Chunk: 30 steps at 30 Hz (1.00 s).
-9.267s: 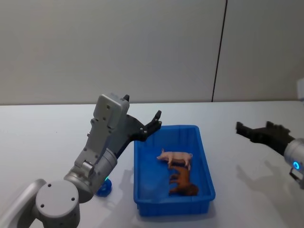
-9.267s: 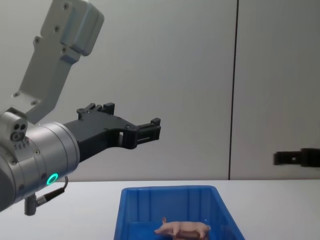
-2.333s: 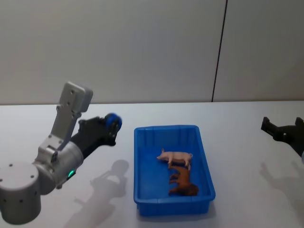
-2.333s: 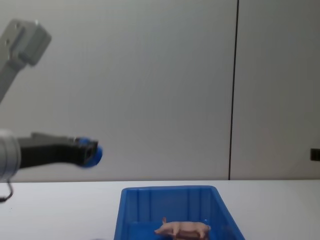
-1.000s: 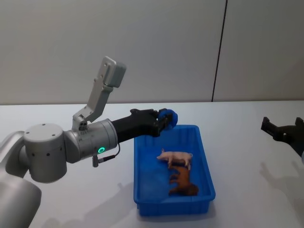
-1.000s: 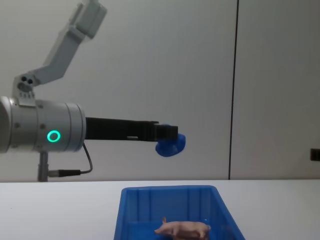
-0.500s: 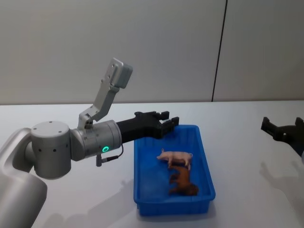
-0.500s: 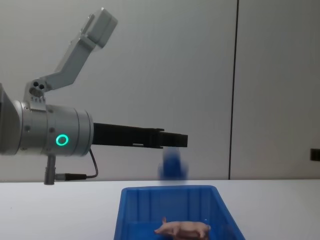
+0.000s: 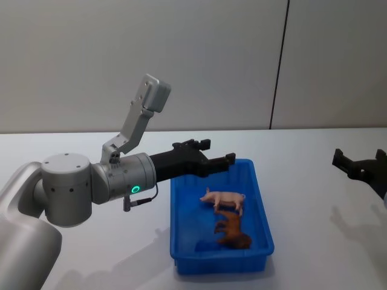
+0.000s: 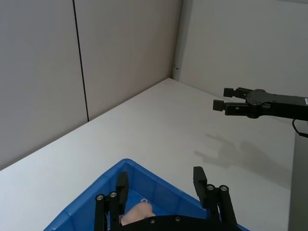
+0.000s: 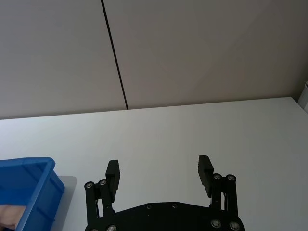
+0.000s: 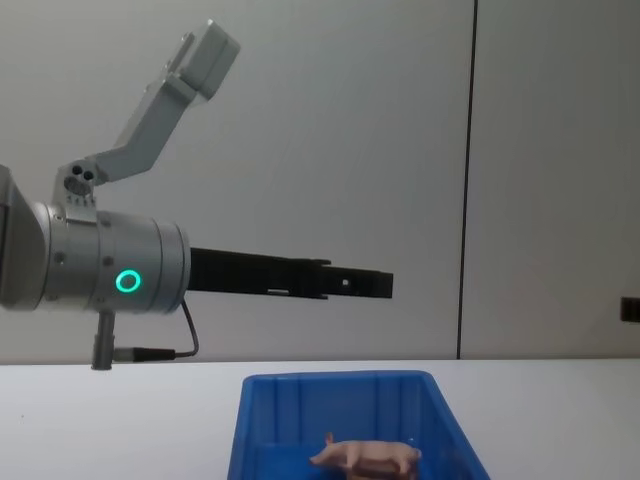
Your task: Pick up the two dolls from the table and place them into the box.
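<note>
Both dolls, the pink pig (image 9: 222, 199) and the brown animal (image 9: 233, 232), already lie inside the blue box (image 9: 181, 199) on the table (image 9: 314, 181), so the task looks essentially done. The left gripper (image 9: 214, 162) hovers above the middle of the box's far part, fingers spread wide and seemingly empty, the dolls below and nearer. The right gripper (image 11: 159, 175) hangs well off to the right, fingers wide.

A bright blue ribbed plastic box (image 9: 261, 208) is seen on a plain white counter (image 9: 314, 181). A pale pink toy pig (image 9: 224, 199) and a reddish-brown toy animal (image 9: 233, 232) are shown. Matte black is worn by the left pincer (image 9: 219, 157) and the right pincer (image 9: 341, 160).
</note>
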Each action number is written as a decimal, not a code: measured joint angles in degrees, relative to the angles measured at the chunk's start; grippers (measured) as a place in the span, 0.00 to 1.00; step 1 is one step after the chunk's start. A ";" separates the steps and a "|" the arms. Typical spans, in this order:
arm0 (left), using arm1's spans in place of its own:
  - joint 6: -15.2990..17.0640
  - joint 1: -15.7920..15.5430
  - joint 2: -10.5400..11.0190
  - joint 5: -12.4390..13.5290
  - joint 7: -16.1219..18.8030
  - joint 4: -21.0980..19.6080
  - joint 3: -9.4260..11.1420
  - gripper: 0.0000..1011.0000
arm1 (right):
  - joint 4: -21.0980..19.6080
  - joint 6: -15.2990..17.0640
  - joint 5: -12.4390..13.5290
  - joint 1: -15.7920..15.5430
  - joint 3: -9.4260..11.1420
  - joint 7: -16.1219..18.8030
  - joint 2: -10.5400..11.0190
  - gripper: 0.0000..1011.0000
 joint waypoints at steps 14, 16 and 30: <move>-4.11 1.38 0.66 0.04 7.60 -2.86 -0.53 0.99 | 0.00 0.00 0.00 0.00 0.00 0.00 0.00 0.99; -4.70 1.60 0.76 0.19 8.91 -3.27 -0.64 0.99 | 0.00 0.00 0.00 0.00 0.00 0.00 0.00 0.99; -9.91 3.08 1.30 2.55 20.61 -7.12 -1.43 0.99 | -0.42 -1.17 -0.26 -0.52 -0.31 0.40 0.28 0.99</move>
